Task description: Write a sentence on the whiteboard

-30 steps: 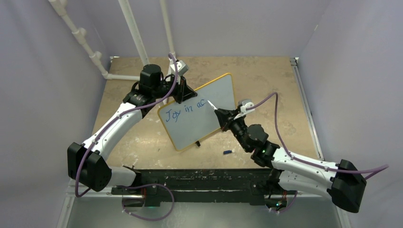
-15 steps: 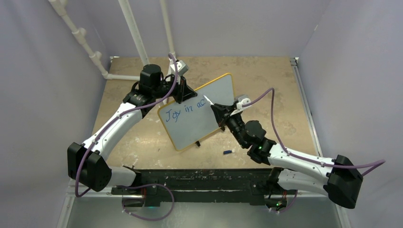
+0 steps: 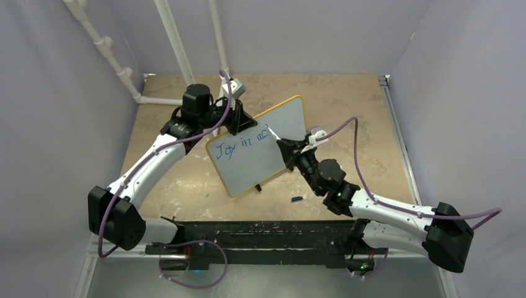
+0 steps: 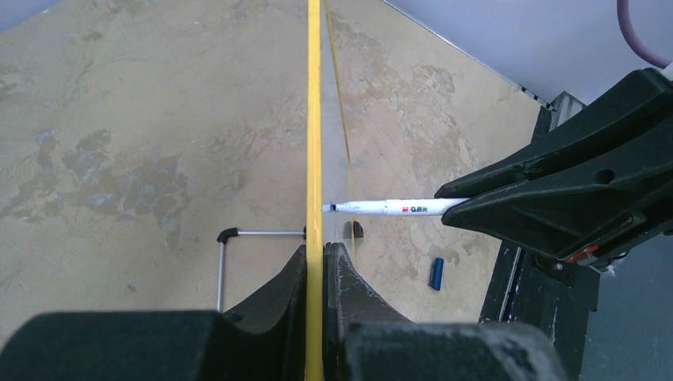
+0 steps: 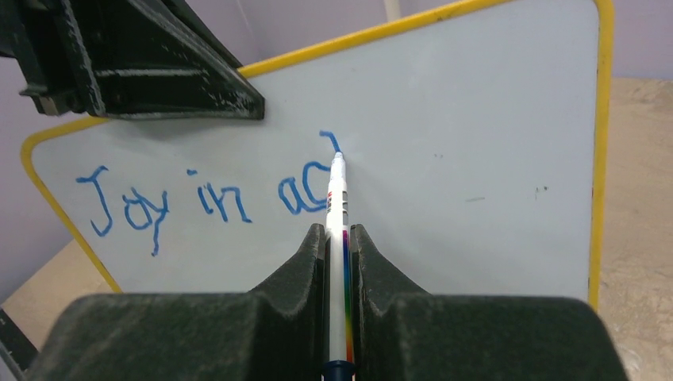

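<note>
The whiteboard (image 3: 273,133) with its yellow rim stands tilted mid-table; it also shows in the right wrist view (image 5: 476,159) and edge-on in the left wrist view (image 4: 314,119). My left gripper (image 3: 237,121) (image 4: 316,252) is shut on the board's top rim. My right gripper (image 3: 286,149) (image 5: 339,230) is shut on a white marker (image 5: 338,198) (image 4: 389,208) (image 3: 273,136), tip touching the board. The sentence (image 5: 214,194) (image 3: 243,144) reads "Joy in ac" in blue, with a short new stroke (image 5: 331,140) rising above the tip.
A blue marker cap (image 3: 297,199) (image 4: 436,273) lies on the table near the front edge. The board's metal stand leg (image 4: 238,235) shows behind it. White pipes (image 3: 111,53) run along the back left wall.
The right gripper moved the marker tip up and left from beside the "c". A short blue stroke now stands above the "c". The left arm and board held still.
</note>
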Controlling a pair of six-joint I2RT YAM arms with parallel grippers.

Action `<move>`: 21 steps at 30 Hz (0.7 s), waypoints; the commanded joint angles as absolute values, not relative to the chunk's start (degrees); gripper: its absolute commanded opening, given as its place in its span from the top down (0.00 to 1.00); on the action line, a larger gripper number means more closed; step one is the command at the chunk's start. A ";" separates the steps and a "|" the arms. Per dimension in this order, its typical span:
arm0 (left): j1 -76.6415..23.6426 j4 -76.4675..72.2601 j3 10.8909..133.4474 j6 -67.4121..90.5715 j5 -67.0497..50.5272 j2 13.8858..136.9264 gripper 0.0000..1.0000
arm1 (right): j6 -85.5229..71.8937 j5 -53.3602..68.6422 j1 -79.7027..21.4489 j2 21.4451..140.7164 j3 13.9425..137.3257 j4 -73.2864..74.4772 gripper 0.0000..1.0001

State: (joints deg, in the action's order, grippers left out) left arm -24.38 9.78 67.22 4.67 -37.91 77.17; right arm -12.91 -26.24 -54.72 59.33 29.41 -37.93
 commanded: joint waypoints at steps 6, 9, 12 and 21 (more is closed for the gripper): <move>-24.35 8.18 66.45 0.68 -38.45 76.48 1.00 | -16.88 -26.83 -54.58 57.57 25.58 -34.87 1.00; -24.34 8.17 66.46 0.70 -38.45 76.51 1.00 | -17.52 -26.57 -54.60 57.81 25.23 -34.36 1.00; -24.35 8.17 66.44 0.70 -38.46 76.55 1.00 | -17.58 -26.12 -54.58 57.98 25.29 -34.00 1.00; -24.35 8.17 66.45 0.70 -38.55 76.57 1.00 | -16.86 -26.79 -54.58 57.42 25.80 -35.51 1.00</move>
